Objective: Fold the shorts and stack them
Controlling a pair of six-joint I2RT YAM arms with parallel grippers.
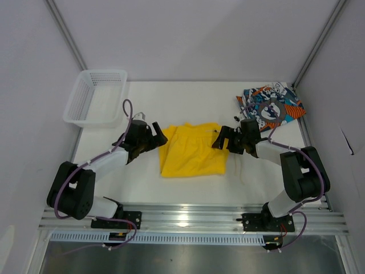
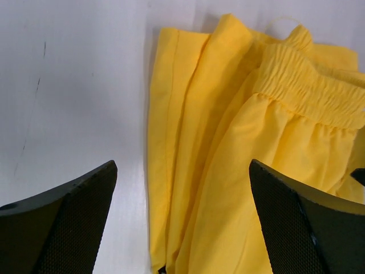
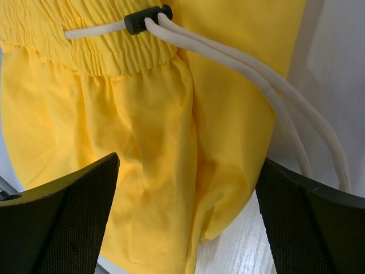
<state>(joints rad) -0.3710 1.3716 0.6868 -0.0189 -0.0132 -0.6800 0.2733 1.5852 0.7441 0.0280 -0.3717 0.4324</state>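
Top external | left tool [image 2: 182,165], right tool [image 3: 189,160] wide, empty (probably above yellow shorts [image 1: 191,151])

**Overhead view.** Light is bright, even and diffuse, and falls from above. The white table [image 1: 188,185] carries only faint, soft shadows beside the arms. A glare patch sits on the metal rail [image 1: 182,220] at the near edge. Focus is sharp throughout.

**Left wrist view.** The yellow shorts [image 2: 228,148] are in focus. A soft shadow runs along their left edge. The black fingers [image 2: 63,228] render dark, with the mesh texture still legible.

**Right wrist view.** The table at right is a shaded grey. Cloth folds show gentle shading.
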